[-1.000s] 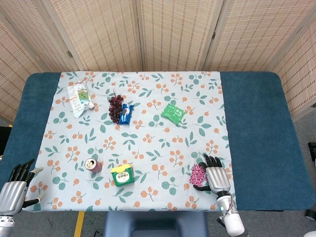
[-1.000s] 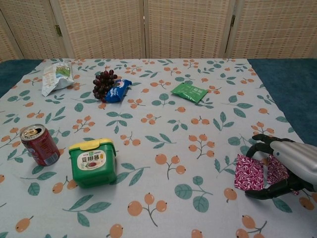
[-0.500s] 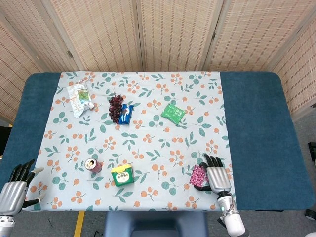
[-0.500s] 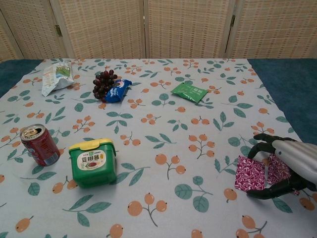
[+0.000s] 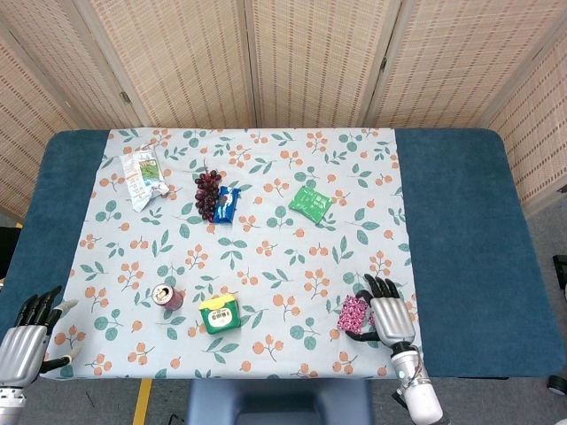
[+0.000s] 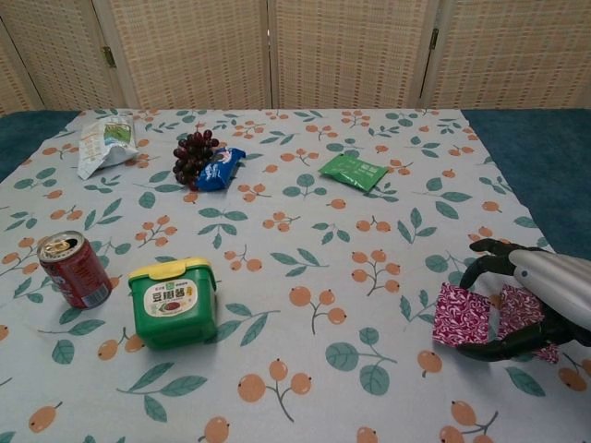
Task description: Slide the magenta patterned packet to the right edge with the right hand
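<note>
At the near right of the desk [image 5: 461, 230], the right robot hand [image 6: 540, 300] lies over the magenta patterned packet [image 6: 462, 316], dark fingers curled round it front and back — clasping it against the floral tablecloth [image 5: 257, 257], just inside the cloth's right border and well short of the desk's blue right edge. The left robot hand [image 5: 28, 335] hangs off the near left corner, fingers spread and holding nothing.

Next back, a green tub with a yellow lid [image 6: 172, 299] carries a label in characters too small to read; left of it stands an opened red drink can [image 6: 75, 269], its print not legible.

Farther on lies a flat green sachet [image 6: 354, 171], right of centre. A bunch of dark grapes [image 6: 192, 155] touches a blue snack packet [image 6: 220, 167] — its white lettering looks like Oreo, though I cannot be sure. At the far left rests a crumpled white-and-green bag [image 6: 104, 140], writing unreadable.
</note>
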Controlling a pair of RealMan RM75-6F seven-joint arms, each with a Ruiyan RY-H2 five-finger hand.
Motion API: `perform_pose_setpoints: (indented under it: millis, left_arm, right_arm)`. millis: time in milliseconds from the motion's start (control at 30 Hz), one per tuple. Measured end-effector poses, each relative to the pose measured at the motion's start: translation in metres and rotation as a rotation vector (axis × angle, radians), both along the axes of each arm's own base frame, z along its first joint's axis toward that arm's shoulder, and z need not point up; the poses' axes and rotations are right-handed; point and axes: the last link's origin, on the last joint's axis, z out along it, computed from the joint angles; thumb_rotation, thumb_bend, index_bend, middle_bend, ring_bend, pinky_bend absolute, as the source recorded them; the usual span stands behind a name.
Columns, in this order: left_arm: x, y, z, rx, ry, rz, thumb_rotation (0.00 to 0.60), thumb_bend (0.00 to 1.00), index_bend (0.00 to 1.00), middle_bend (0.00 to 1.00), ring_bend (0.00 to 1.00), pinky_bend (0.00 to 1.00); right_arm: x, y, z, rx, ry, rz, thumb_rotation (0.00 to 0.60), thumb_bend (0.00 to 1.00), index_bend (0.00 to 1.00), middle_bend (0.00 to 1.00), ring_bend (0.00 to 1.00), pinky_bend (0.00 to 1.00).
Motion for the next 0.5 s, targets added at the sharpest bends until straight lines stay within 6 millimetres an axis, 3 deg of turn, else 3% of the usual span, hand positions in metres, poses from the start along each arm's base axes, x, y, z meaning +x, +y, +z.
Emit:
perform_pose_setpoints:
  millis: [200, 500]
  left_arm:
    - [0.001, 0.000, 0.000, -0.002, -0.001, -0.003, 0.600, 0.24, 0.23, 0.07, 0.09, 0.00]
    - [0.004, 0.001, -0.001, -0.004, -0.001, -0.007, 0.600, 0.24, 0.23, 0.07, 0.09, 0.00]
  right_arm:
    - [-0.003, 0.001, 0.016, -0.023, -0.016, -0.004, 0.392, 0.16, 0.30, 0.08, 0.00, 0.00]
    - [-0.034, 0.003, 0.038, -0.036, 0.001, -0.070, 0.392, 0.16, 0.30, 0.08, 0.00, 0.00]
